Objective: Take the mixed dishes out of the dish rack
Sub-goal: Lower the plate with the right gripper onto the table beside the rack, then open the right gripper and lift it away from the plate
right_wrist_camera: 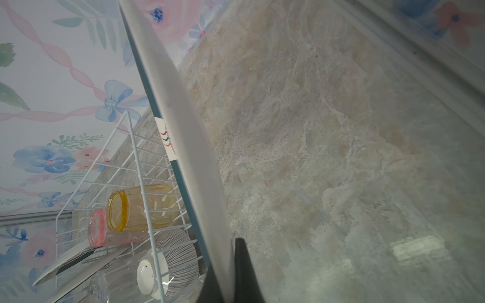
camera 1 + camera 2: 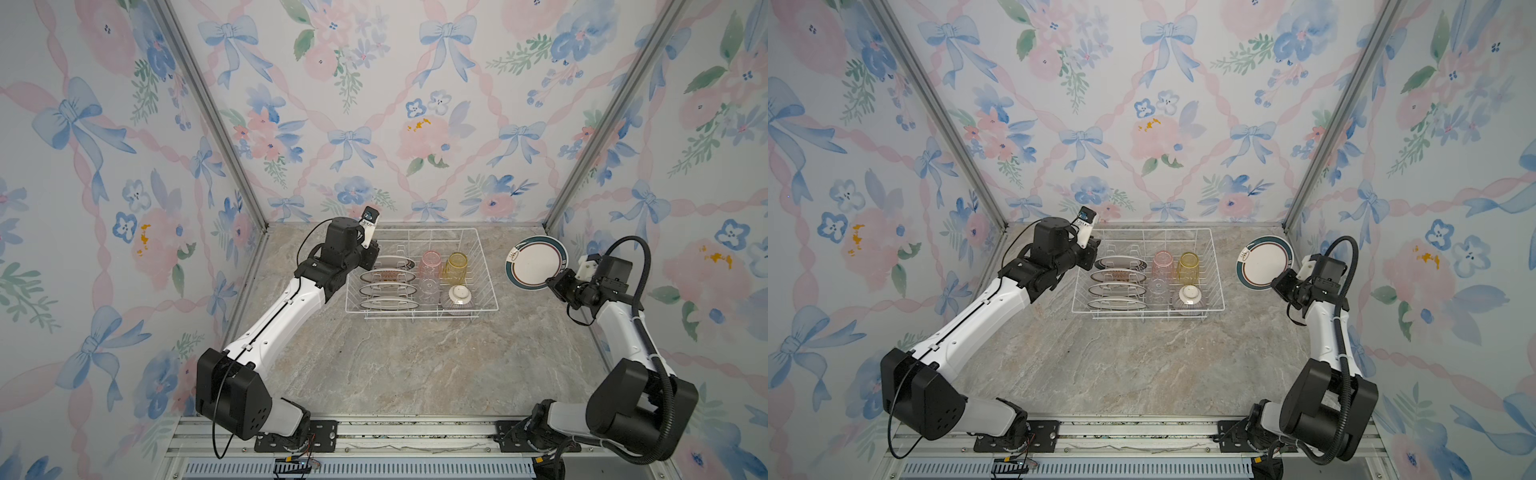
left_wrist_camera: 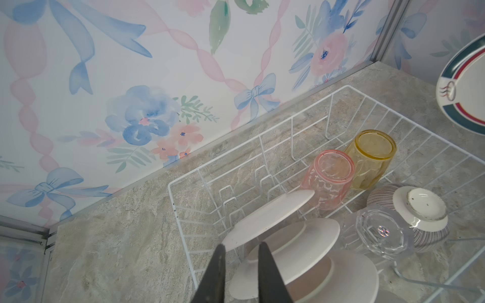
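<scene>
Right gripper (image 2: 557, 281): clamped on glossy round white teal-rimmed plate (image 2: 536, 262). Left gripper (image 3: 242, 245): jaws narrowly parted, tips at upright white plates (image 3: 273, 212) in white wire rack (image 3: 291, 136).

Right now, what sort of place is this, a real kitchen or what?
Probably a staged robot test booth, not a real kitchen: flowered wallpaper panels framed by bare aluminium posts, a white wire dish rack, and black-and-white robot arms at left and right.

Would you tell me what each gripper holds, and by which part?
The right gripper grips a green-rimmed plate by its rim. The left gripper holds nothing, jaws slightly apart by the racked plates.
</scene>
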`<control>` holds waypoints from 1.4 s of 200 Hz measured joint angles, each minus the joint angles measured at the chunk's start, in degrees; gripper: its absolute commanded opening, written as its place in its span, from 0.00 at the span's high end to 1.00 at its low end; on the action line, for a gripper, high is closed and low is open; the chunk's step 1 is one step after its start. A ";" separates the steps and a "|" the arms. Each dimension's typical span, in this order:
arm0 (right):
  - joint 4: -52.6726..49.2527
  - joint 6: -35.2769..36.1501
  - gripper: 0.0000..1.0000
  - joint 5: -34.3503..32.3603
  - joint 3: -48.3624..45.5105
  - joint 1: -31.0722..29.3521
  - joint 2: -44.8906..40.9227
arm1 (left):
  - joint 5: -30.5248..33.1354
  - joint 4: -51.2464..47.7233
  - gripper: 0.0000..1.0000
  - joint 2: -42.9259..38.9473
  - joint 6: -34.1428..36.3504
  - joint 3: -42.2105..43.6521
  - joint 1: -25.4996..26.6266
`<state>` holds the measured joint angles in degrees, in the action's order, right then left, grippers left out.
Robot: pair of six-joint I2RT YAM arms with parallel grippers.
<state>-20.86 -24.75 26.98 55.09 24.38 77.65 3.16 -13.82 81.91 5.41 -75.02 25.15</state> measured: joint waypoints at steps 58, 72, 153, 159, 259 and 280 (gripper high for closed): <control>2.40 -1.22 1.00 5.84 -0.70 0.00 6.45 | 0.02 -1.90 0.80 0.15 -0.13 -1.29 0.42; 3.28 -1.44 1.00 6.93 -0.70 0.00 8.68 | 0.07 -2.60 0.79 0.39 -0.13 -1.31 0.61; 6.08 -1.81 1.00 9.90 -0.74 0.00 18.14 | 0.00 -5.75 0.77 1.36 -0.13 -1.29 0.79; 6.21 -1.81 1.00 9.97 -0.74 0.00 18.80 | 0.00 -5.88 0.77 1.40 -0.13 -1.29 0.79; 3.93 1.84 0.73 8.52 -0.31 0.74 22.97 | 0.00 -7.34 0.77 2.23 -0.13 -1.31 1.38; 2.32 2.73 0.68 6.56 -0.31 1.44 22.97 | 0.00 -7.56 0.77 2.43 -0.13 -1.31 1.38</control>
<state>-18.55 -22.02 33.54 54.78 25.82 100.62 3.16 -21.39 84.33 5.28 -76.34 26.52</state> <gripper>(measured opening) 0.307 0.229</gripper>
